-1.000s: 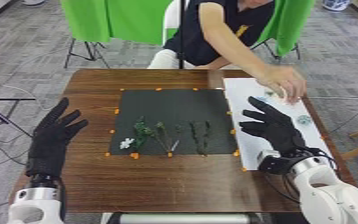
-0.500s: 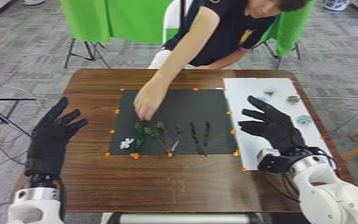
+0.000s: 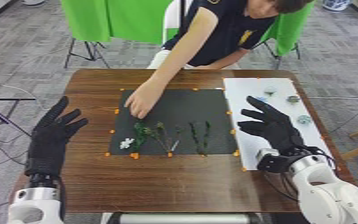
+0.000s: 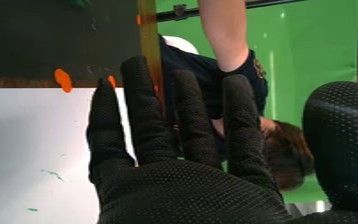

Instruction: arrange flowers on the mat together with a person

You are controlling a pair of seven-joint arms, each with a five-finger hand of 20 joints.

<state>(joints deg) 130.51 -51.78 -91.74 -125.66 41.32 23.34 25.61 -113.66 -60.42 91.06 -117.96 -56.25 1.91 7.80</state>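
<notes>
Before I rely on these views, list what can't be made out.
- Head view: whether the person's hand holds anything; its own back hides that.
- Head view: the part of the white sheet under the right hand.
- Head view: the small pieces' kind; too small.
- Right wrist view: the person's arm, cut off by the top edge.

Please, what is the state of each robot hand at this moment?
Left robot hand: open, holding nothing.
Right robot hand: open, holding nothing, above the white sheet.
</notes>
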